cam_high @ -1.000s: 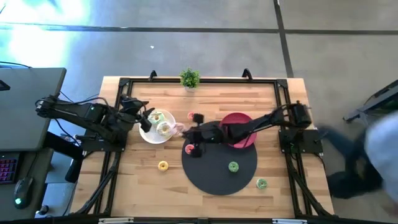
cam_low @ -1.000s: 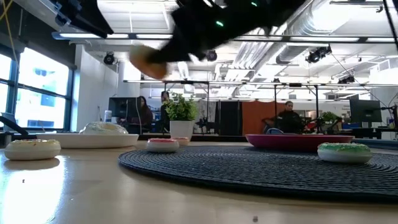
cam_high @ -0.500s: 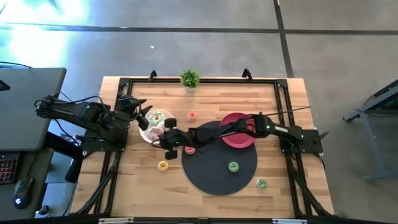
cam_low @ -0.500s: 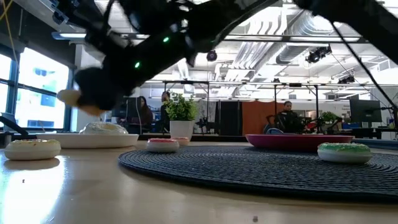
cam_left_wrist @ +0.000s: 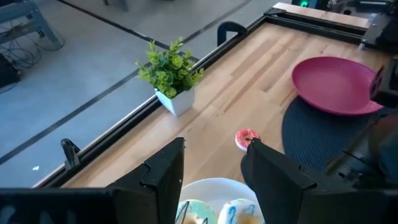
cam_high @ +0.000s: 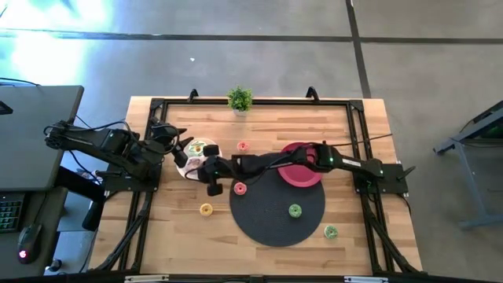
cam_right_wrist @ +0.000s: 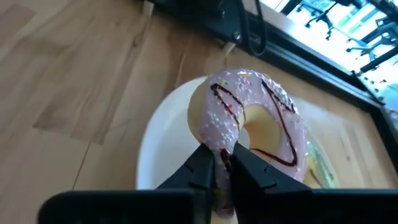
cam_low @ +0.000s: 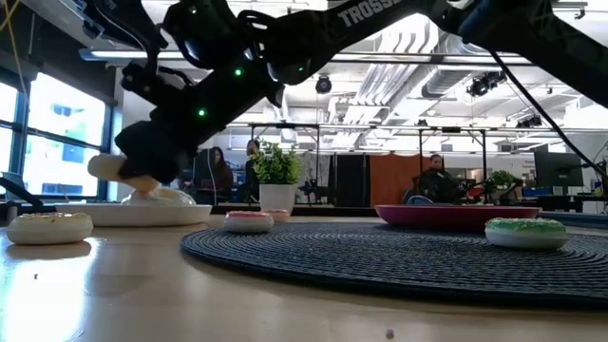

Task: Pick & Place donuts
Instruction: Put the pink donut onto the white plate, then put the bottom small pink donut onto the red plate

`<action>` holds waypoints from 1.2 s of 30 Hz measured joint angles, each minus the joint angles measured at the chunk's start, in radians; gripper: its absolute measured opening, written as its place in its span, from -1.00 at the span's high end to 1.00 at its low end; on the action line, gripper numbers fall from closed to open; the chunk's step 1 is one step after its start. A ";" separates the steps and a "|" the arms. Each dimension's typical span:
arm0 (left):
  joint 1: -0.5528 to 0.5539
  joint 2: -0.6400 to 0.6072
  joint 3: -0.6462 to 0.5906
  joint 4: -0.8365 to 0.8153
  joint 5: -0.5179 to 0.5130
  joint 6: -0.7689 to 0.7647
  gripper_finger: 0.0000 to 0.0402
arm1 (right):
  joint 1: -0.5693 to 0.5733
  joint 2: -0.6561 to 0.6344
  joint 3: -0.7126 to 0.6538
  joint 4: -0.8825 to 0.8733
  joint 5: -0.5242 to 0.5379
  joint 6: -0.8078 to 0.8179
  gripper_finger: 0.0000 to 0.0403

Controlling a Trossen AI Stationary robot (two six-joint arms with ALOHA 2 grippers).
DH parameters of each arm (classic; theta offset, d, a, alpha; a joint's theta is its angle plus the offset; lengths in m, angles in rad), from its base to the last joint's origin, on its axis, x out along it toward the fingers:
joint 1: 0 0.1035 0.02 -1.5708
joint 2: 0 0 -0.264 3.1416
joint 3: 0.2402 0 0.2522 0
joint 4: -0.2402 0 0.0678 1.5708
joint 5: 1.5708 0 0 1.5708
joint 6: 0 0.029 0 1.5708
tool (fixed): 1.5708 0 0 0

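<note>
Swung leftward since a second ago — right gripper (cam_right_wrist: 222, 163) now above the white plate (cam_right_wrist: 163, 140), pinched tight on the pink donut (cam_right_wrist: 252, 124). Placing step — next calls for lowering and releasing beside the donuts (cam_left_wrist: 239, 213) already there. Left gripper (cam_left_wrist: 211, 168) parted, empty, near the plate.

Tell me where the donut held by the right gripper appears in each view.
High view: just left of the right gripper at the white plate.
Low view: held donut at far left, above the plate.
Left wrist view: not in it.
Right wrist view: centre, over the plate.
Shared landmark: the white plate.
</note>
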 joint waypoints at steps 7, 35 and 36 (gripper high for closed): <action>0.000 0.000 0.000 -0.010 0.047 -0.002 0.16 | -0.006 -0.001 0.000 -0.024 -0.011 0.001 0.46; 0.000 0.042 -0.439 0.063 0.403 -0.370 0.16 | 0.003 -0.004 -0.002 0.045 -0.054 0.011 0.10; 0.000 0.042 -0.444 0.069 0.403 -0.372 0.16 | 0.003 -0.004 -0.002 0.054 -0.053 0.011 0.10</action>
